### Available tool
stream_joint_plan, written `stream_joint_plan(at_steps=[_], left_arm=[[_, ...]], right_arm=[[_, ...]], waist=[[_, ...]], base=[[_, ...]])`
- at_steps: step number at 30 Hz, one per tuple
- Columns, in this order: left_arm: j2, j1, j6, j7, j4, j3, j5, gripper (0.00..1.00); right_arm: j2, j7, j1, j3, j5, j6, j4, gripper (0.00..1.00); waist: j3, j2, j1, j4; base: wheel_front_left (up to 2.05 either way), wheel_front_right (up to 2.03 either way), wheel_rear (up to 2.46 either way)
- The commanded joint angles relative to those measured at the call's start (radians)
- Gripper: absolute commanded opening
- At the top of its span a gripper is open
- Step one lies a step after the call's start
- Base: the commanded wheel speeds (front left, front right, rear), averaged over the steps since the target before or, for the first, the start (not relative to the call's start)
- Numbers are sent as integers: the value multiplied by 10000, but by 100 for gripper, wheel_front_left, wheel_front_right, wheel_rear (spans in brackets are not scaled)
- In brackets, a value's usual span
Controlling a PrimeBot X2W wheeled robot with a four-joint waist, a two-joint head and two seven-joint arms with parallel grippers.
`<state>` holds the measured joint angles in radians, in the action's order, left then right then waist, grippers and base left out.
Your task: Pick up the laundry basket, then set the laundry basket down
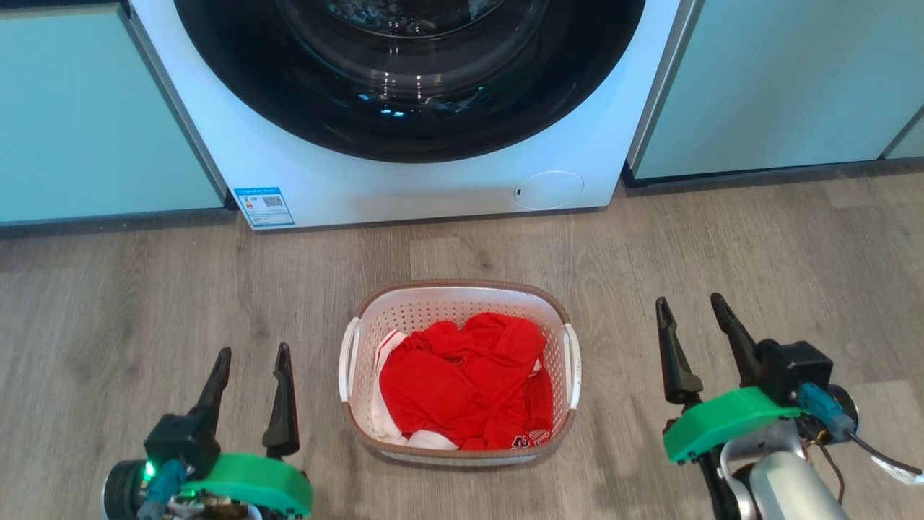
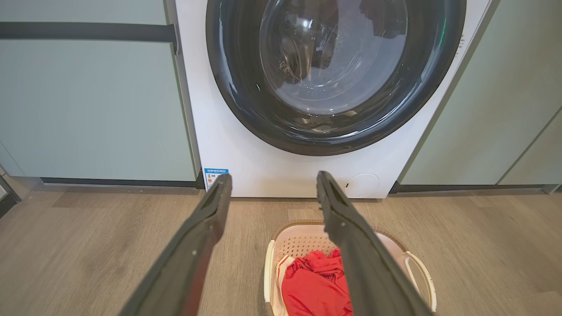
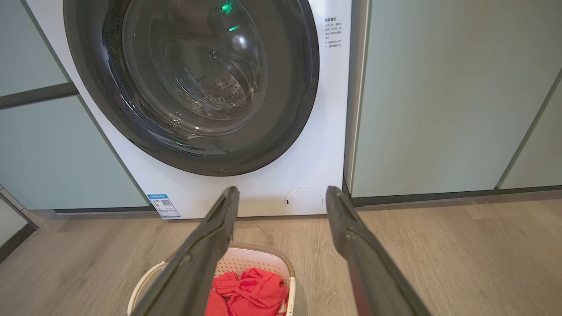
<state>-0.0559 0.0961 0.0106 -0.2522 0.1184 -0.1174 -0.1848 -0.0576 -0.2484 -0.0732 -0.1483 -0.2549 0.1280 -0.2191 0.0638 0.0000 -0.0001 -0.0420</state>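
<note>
The laundry basket stands on the wood floor in front of the washing machine. It is white and perforated, with a brown rim, white side handles and red clothing inside. My left gripper hovers to its left, open and empty. To the basket's right, apart from it, my right gripper is open and empty too. The left wrist view shows the basket low and right of centre behind my fingers. In the right wrist view the basket lies low and left behind my fingers.
A white front-loading washing machine with a dark round door stands just beyond the basket. Pale green cabinets flank it on both sides. Wood floor stretches left and right of the basket.
</note>
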Motion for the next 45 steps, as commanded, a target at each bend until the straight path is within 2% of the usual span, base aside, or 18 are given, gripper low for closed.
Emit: stream_joint_plan(at_steps=[1,35,36,40,45], left_arm=[[41,-158,90,-95,-469,396,60,100],[56,83,248,-95,-661,488,145,100],[10,314,174,2,-365,223,70,0],[12,365,160,46,237,218,47,0],[-13,311,113,146,296,255,-517,0]], right_arm=[[74,-133,-81,-119,71,27,428,100],[74,-134,32,138,107,27,416,100],[8,0,247,290,-1,0,122,0],[6,21,410,205,-27,0,-422,0],[-23,114,431,243,-564,1,-448,0]], waist=[[-25,0,1,-3],[-183,0,1,-54],[-184,0,1,-54],[-192,0,2,-53],[-206,0,2,-35]], base=[[0,0,0],[0,0,0],[0,0,0],[0,0,0],[0,0,0]])
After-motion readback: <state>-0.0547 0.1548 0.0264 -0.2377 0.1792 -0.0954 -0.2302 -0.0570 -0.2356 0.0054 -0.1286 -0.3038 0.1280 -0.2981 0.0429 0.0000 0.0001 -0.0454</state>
